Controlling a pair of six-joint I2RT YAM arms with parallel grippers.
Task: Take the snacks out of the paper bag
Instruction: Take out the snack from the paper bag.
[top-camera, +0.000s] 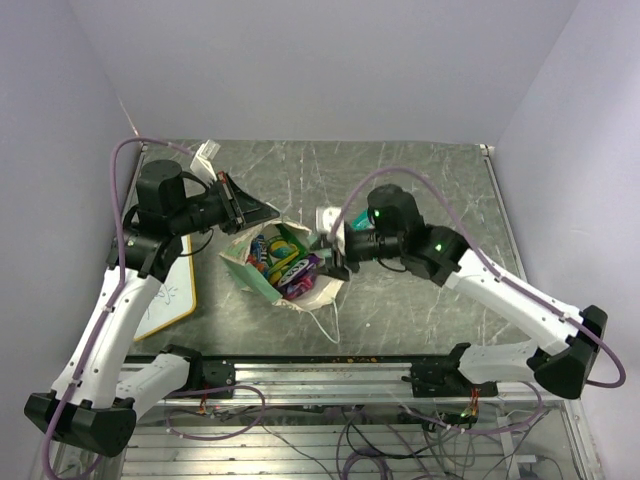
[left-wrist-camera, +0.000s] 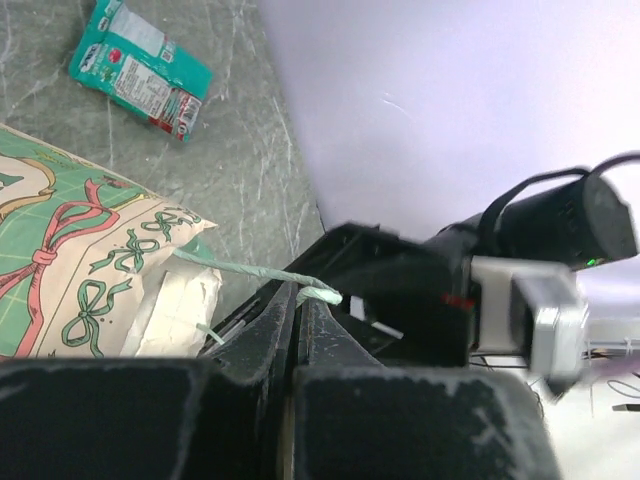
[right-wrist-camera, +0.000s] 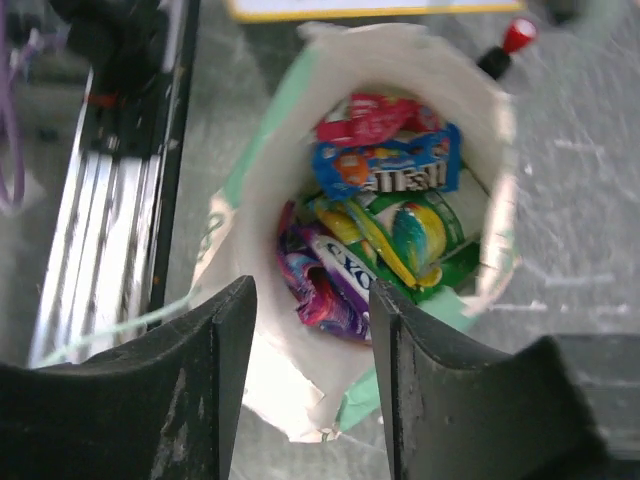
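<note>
The paper bag (top-camera: 262, 280) lies in the middle of the table with its mouth held open. My left gripper (top-camera: 270, 213) is above the bag's far side, shut on its thin mint string handle (left-wrist-camera: 255, 268); the pinch shows in the left wrist view at the gripper (left-wrist-camera: 298, 300). My right gripper (right-wrist-camera: 312, 300) hangs open over the bag's mouth (right-wrist-camera: 283, 180), holding nothing. Inside lie several snacks: a blue packet (right-wrist-camera: 385, 165), a purple one (right-wrist-camera: 335, 280), a yellow-green one (right-wrist-camera: 405, 235) and a red-pink one (right-wrist-camera: 370, 115). A teal packet (left-wrist-camera: 140, 65) lies on the table outside the bag.
A wood-framed whiteboard (top-camera: 172, 292) lies at the left, with a red-capped marker (right-wrist-camera: 513, 36) near it. The bag's other handle (top-camera: 328, 322) trails toward the near rail (top-camera: 300, 368). A small white part (top-camera: 205, 158) sits on the left arm's wrist. Walls close in on three sides.
</note>
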